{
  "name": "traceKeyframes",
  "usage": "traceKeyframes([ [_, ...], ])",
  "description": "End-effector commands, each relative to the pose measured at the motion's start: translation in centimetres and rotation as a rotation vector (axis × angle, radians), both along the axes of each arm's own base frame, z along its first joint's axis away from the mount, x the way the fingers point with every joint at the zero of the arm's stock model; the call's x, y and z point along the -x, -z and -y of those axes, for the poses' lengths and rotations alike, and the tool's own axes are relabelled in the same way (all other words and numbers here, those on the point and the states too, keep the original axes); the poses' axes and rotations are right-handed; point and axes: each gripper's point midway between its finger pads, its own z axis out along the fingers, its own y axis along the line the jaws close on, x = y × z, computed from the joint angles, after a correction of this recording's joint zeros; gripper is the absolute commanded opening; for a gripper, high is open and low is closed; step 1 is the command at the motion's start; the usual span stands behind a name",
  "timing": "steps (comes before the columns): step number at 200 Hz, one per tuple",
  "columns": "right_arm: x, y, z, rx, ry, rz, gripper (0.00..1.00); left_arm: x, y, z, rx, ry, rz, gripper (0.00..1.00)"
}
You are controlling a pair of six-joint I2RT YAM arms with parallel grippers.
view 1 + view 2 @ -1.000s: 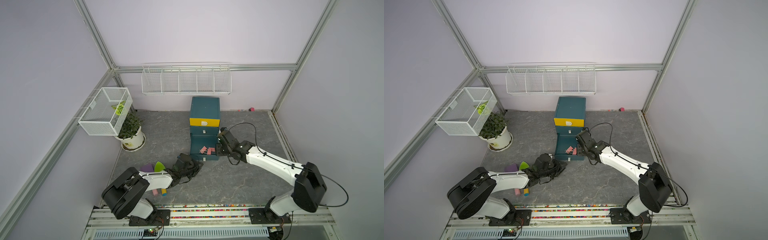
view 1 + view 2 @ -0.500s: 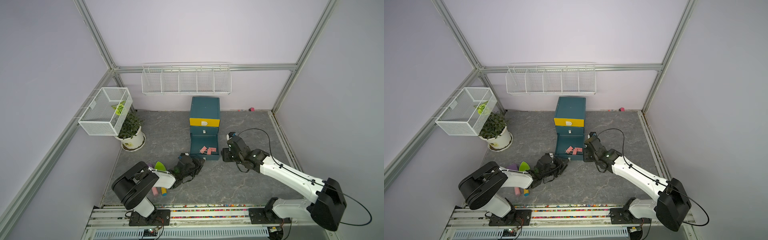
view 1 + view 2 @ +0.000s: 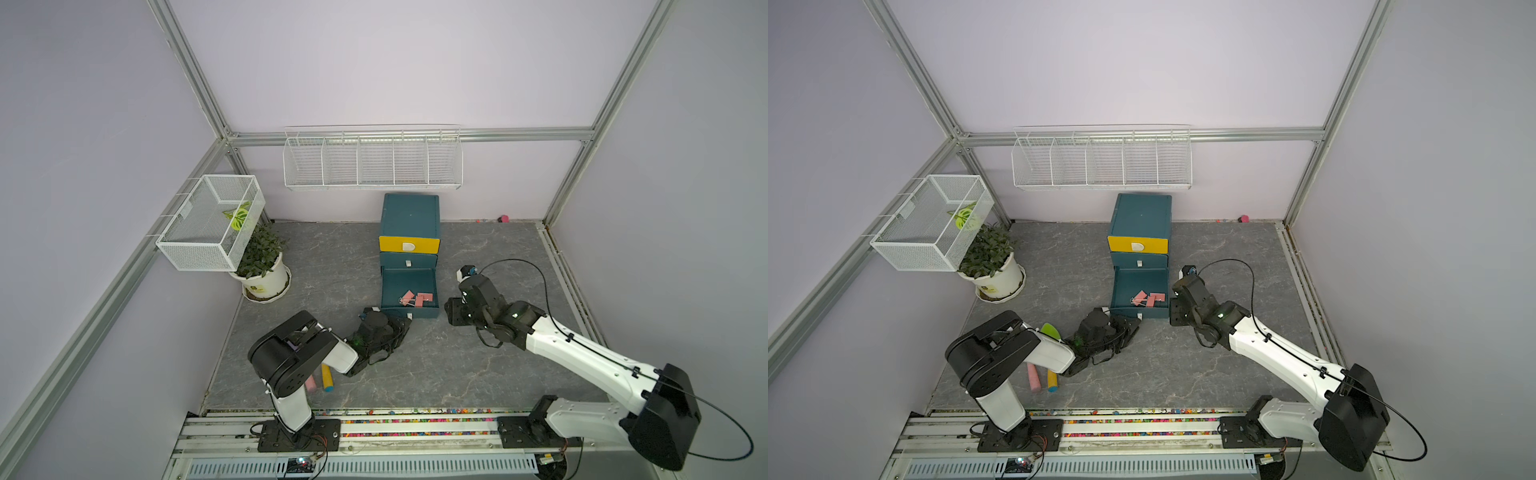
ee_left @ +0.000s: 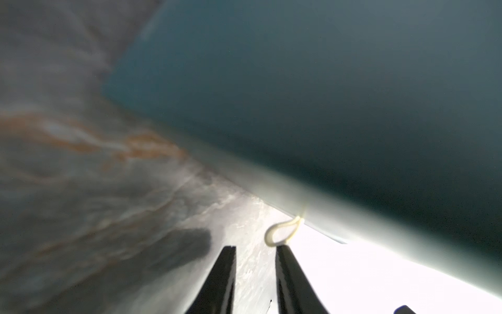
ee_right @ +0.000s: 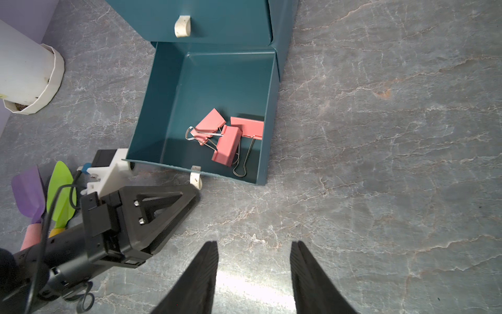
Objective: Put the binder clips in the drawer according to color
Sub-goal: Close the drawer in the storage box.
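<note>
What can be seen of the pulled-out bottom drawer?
The bottom drawer is a dark-teal open box that looks like thin painted sheet. It is pulled far forward from the cabinet and sits level, low over the grey marbled surface. A small white pull hangs at the middle of its front wall. Three pink binder clips lie bunched in its front part, on the right arm's side. The left gripper sits at the pull with its jaws parted; whether it touches is unclear.
</note>
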Motion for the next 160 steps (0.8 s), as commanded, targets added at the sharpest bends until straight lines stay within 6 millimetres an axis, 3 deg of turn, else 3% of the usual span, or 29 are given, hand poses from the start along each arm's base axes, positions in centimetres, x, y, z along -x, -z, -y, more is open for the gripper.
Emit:
traceKeyframes([
  [1,0.8,1.1,0.8,0.015,0.009,-0.034,0.49,-0.8,-1.2,-0.3,0.024,-0.038,0.040,0.31],
  [62,1.0,1.0,1.1,0.023,0.008,-0.031,0.49,-1.8,-0.9,0.6,0.048,-0.039,0.052,0.30],
  [108,1.4,1.1,1.6,0.026,0.013,-0.028,0.49,-2.9,-2.0,0.2,0.033,-0.068,0.089,0.07],
  [133,1.6,1.3,1.7,0.028,0.014,-0.034,0.48,-4.0,-2.4,0.1,0.029,-0.073,0.096,0.00],
  [160,1.9,1.3,2.0,0.028,0.018,-0.031,0.48,-5.4,-2.8,0.1,0.039,-0.079,0.107,0.00],
])
